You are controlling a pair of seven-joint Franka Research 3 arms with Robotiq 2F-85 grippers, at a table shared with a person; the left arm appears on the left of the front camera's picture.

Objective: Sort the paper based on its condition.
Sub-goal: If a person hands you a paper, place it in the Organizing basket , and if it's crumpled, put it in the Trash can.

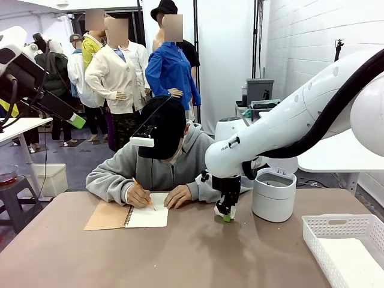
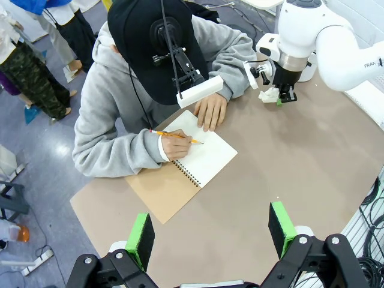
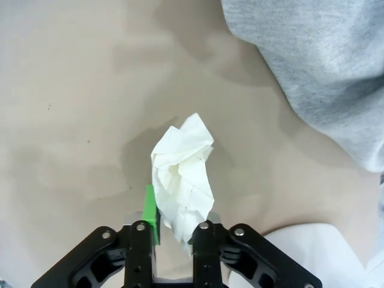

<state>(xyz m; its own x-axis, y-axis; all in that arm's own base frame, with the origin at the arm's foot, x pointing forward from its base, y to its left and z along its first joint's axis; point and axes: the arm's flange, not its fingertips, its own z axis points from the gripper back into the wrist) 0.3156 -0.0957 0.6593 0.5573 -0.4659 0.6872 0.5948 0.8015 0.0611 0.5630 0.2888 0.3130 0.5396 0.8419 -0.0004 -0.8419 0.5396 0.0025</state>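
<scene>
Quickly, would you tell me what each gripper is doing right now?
Left gripper: open, holding nothing, above the table.
Right gripper: closed on the crumpled paper at the table.

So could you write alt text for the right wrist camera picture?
A black two-finger gripper with green pads pinches a crumpled white paper just above a tan table. A person's grey sleeve fills the upper right corner.
</scene>
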